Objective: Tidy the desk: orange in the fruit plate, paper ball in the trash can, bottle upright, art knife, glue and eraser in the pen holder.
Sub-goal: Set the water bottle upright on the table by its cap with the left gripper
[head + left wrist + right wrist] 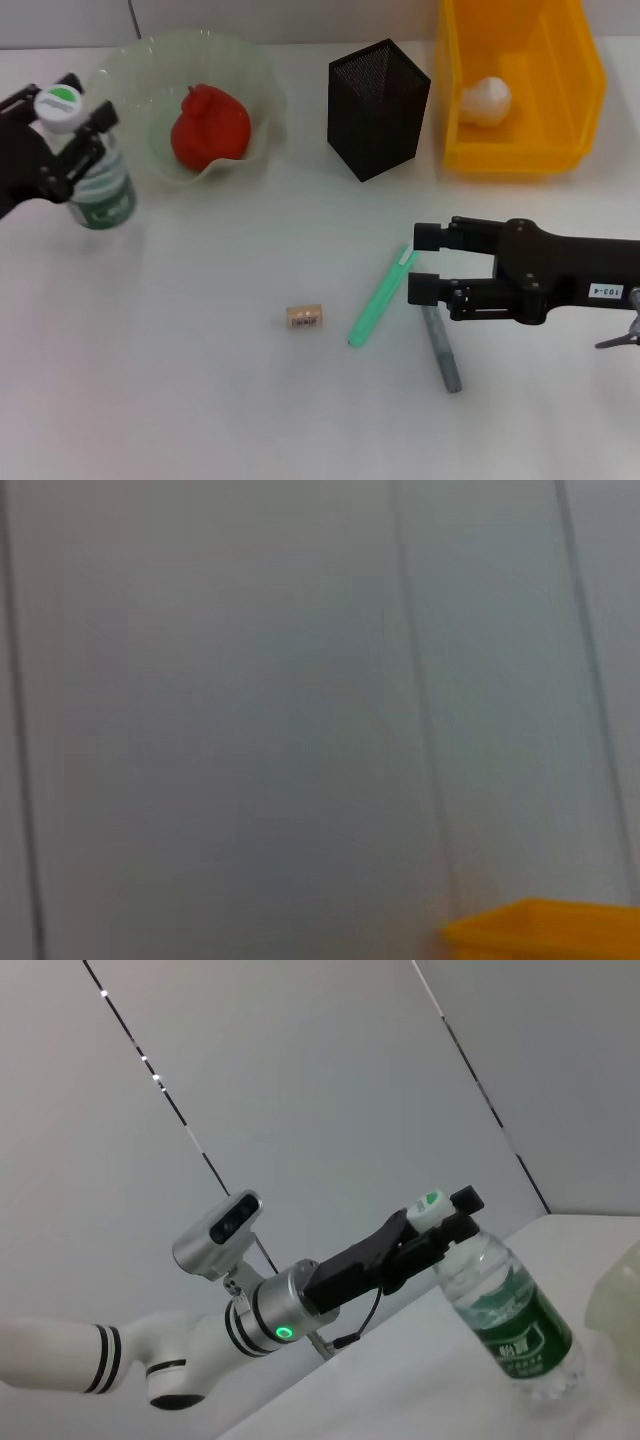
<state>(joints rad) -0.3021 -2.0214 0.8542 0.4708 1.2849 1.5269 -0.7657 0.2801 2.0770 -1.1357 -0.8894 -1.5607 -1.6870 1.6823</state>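
At nine o'clock on the white tabletop point(200, 400), we are gripping the clear plastic bottle with the green label point(100, 190) at its neck with our left hand point(70, 140), fingers clamped under the white cap. The bottle is standing upright beside the pale green fruit plate point(262, 85). Near three o'clock, our right hand point(425, 262) is hovering with its fingers spread, just beside the slim green art knife point(380, 297) and the grey glue stick point(441, 347). We are judging the knife the next pick: centre the fingers across its narrow body, then carry it to the black mesh pen holder point(378, 92).
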